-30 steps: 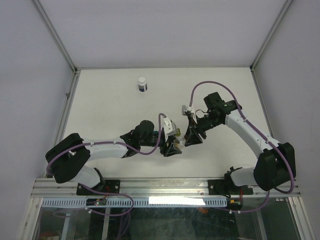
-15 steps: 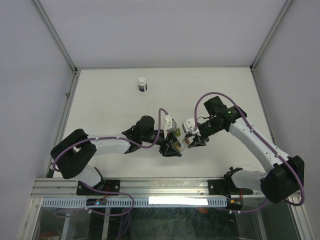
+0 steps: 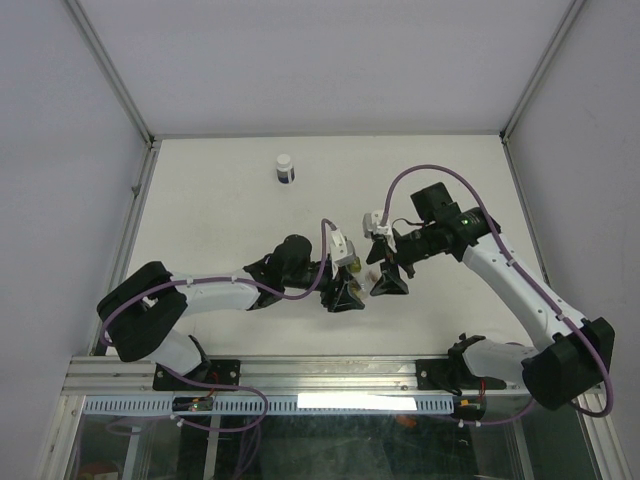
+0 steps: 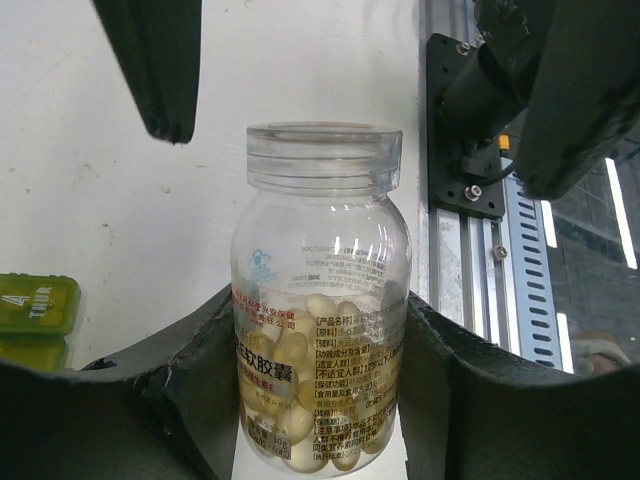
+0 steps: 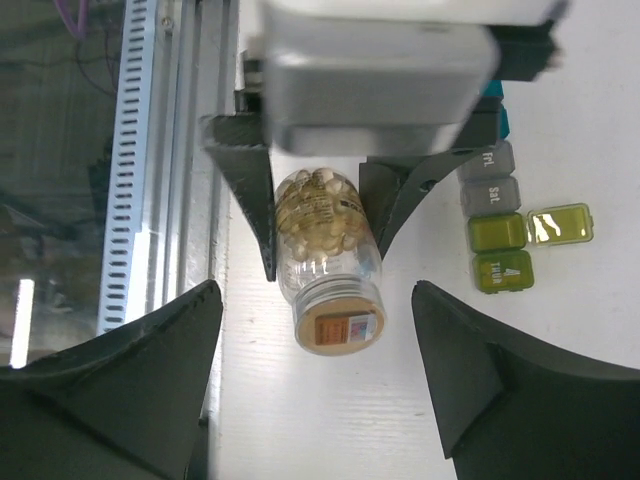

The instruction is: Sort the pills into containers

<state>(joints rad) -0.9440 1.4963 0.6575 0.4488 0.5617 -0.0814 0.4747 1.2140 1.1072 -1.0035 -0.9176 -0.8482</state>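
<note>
The white table (image 3: 220, 220) carries both arms reaching in toward its middle, the left arm (image 3: 210, 292) from the left and the right arm (image 3: 510, 280) from the right.

The left gripper (image 4: 318, 310) is closed to the width of a clear bottle (image 4: 320, 200) and clamps it across the labelled body. The right gripper (image 5: 317, 287) is spread wide and holds nothing. Its two fingers stand on either side of the bottle's cap end and are apart from it.

The bottle's long axis runs along the left fingers. Its clear cap sticks out past their tips and points at the right gripper. An orange label shows on the cap top in the right wrist view.

The containers (image 5: 495, 232) lie on the table just beside the left gripper. Their strip runs roughly parallel to the bottle and is partly hidden under the left wrist. The end compartment is yellow-green, marked "4 THUR" and closed, and the green one next to it has its lid flipped open sideways. Grey compartments follow, then a teal one.

A white-capped dark bottle (image 3: 285, 168) stands well apart, toward the far edge.

The pills (image 4: 300, 345), pale cream, are heaped inside the clear bottle.
</note>
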